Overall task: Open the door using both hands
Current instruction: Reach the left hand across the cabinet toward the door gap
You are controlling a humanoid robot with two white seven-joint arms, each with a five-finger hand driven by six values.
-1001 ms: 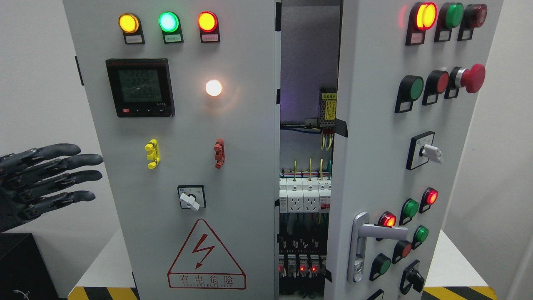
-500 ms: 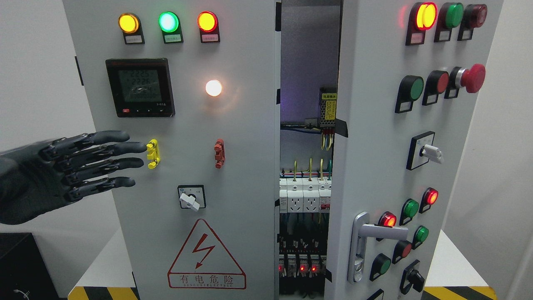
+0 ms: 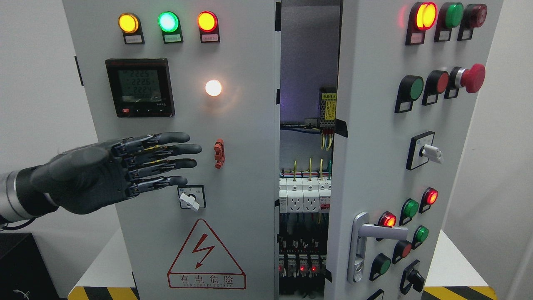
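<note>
Left hand (image 3: 125, 171): matte dark grey, jointed, on a silver metal wrist; four fingers (image 3: 175, 150) stretched out straight and side by side, holding nothing, in front of the left door (image 3: 233, 166) and pointing toward the red clip (image 3: 219, 153). Whether they touch the panel cannot be told.

Left door: smooth pale grey painted sheet metal, flat, facing the room. Fittings: three round lit lamps along the top, amber (image 3: 128, 23), green (image 3: 168, 21), orange-red (image 3: 207, 21); one black square digital meter (image 3: 139, 86) with a greenish display; one round white lamp (image 3: 213, 88); one rotary switch (image 3: 191, 197) just below the fingertips; one triangular red warning sign (image 3: 206, 256) with a lightning bolt.

Right door (image 3: 374, 146): same grey metal, swung ajar, carrying one silver lever handle (image 3: 366, 241), one red mushroom button (image 3: 472, 78) and many round buttons.

Gap between doors: white breakers (image 3: 304, 196), wiring, small red lights.

Cabinet stands on a white table (image 3: 454, 258) edged with yellow-black striping; plain white walls (image 3: 37, 83) behind.
</note>
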